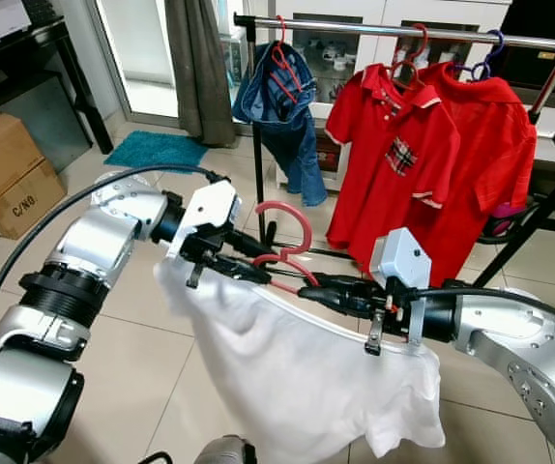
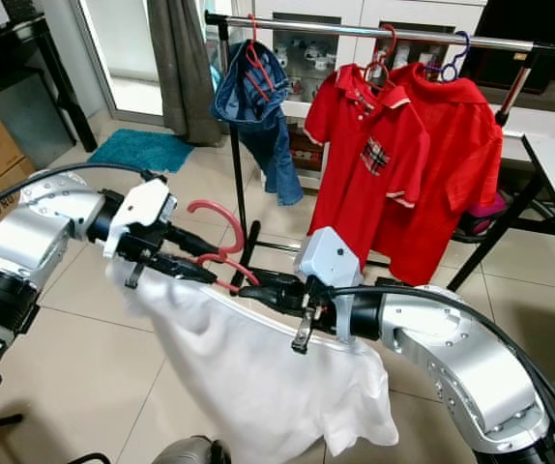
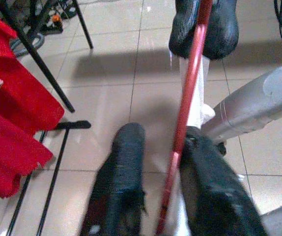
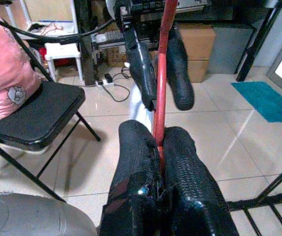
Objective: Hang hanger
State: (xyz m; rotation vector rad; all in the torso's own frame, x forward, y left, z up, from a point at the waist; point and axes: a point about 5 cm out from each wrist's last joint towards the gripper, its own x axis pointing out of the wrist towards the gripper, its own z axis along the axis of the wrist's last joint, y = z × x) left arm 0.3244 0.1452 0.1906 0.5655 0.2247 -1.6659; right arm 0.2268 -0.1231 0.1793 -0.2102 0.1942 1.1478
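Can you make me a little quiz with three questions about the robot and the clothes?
1. True or false: the red hanger with the white shirt is already hooked on the rail.
2. Which gripper is pinched tight on the hanger's bar? A: left gripper. B: right gripper.
3. What colour are the two shirts hanging on the rail?

Key
1. False. The right gripper holds it below the rail, hook pointing up.
2. B. Its fingers press on the bar. The left gripper's fingers sit either side of the bar with a gap.
3. Red. Blue jeans hang beside them.
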